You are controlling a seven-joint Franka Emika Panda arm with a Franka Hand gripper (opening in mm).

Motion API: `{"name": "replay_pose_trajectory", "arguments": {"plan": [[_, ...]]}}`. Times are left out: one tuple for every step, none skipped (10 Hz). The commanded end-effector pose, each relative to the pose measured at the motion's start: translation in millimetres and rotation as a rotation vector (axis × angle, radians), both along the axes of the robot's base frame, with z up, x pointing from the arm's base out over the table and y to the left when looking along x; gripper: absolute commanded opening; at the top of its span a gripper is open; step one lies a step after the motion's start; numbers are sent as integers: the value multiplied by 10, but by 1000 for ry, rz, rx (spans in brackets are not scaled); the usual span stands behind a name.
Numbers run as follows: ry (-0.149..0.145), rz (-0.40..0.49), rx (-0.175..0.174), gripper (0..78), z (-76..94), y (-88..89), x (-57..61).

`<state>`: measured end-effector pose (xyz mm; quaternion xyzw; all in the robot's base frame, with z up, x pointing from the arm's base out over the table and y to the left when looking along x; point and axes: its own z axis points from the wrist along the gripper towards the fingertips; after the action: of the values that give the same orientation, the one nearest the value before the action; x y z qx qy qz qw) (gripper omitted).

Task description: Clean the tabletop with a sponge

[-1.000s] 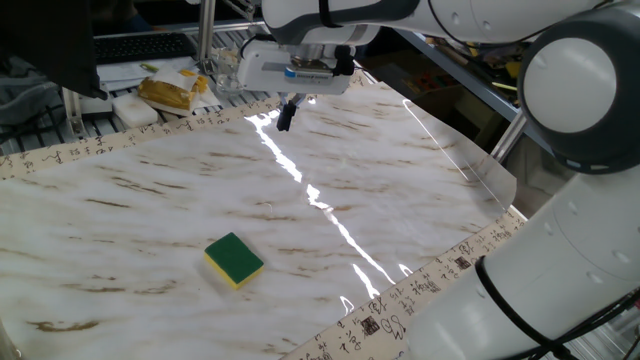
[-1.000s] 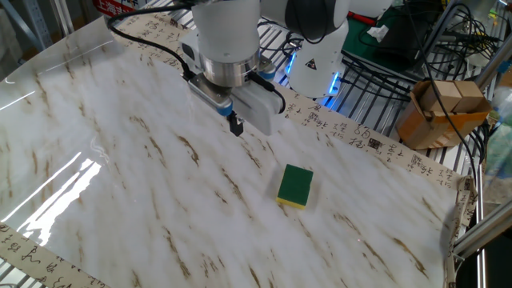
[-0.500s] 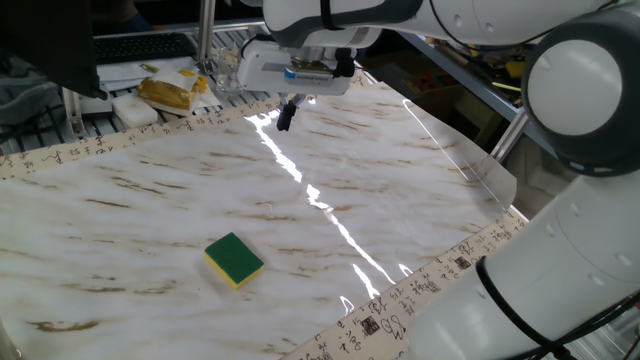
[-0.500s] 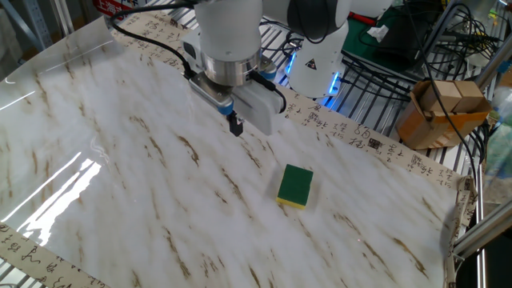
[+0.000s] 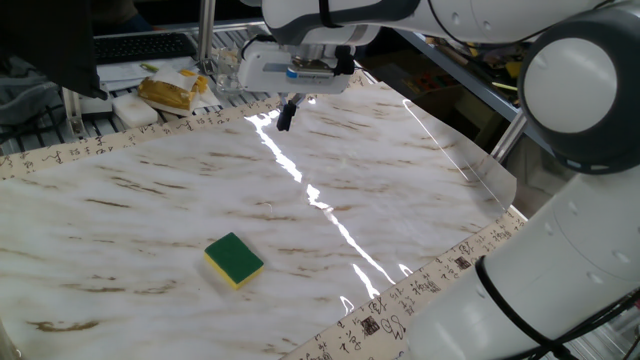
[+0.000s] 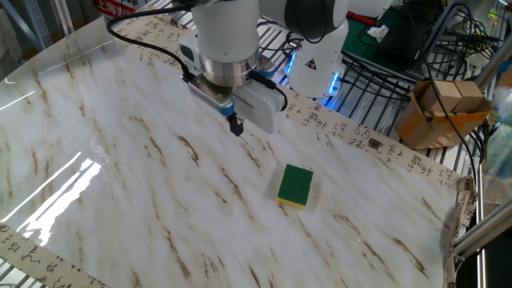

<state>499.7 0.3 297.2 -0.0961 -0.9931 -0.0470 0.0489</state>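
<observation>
The sponge (image 5: 234,260) lies flat on the white marble-look tabletop (image 5: 150,200), green side up with a yellow layer below. It also shows in the other fixed view (image 6: 295,186). My gripper (image 5: 285,116) hangs above the far part of the tabletop, well away from the sponge; in the other fixed view the gripper (image 6: 235,125) is up and to the left of it. The fingers look pressed together and hold nothing.
A yellowish bag (image 5: 170,92) and white items lie behind the beige printed border (image 5: 120,135). A cardboard box (image 6: 444,108) stands on a wire rack off the table's edge. The robot's base (image 6: 316,48) stands at the table's side.
</observation>
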Motion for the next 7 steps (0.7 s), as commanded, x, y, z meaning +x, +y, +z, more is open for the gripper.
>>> {"name": "replay_pose_trajectory", "arguments": {"plan": [[-5, -15, 11, 0, 12, -2, 5], [-10, -15, 11, 0, 12, -2, 5], [-10, -15, 11, 0, 12, -2, 5], [-11, -30, 4, 0, -57, 137, -103], [-14, -42, 5, 0, -125, 251, -189], [-18, -53, 3, 0, -179, 345, -255], [-16, -60, -3, 0, -249, 530, -378]]}}
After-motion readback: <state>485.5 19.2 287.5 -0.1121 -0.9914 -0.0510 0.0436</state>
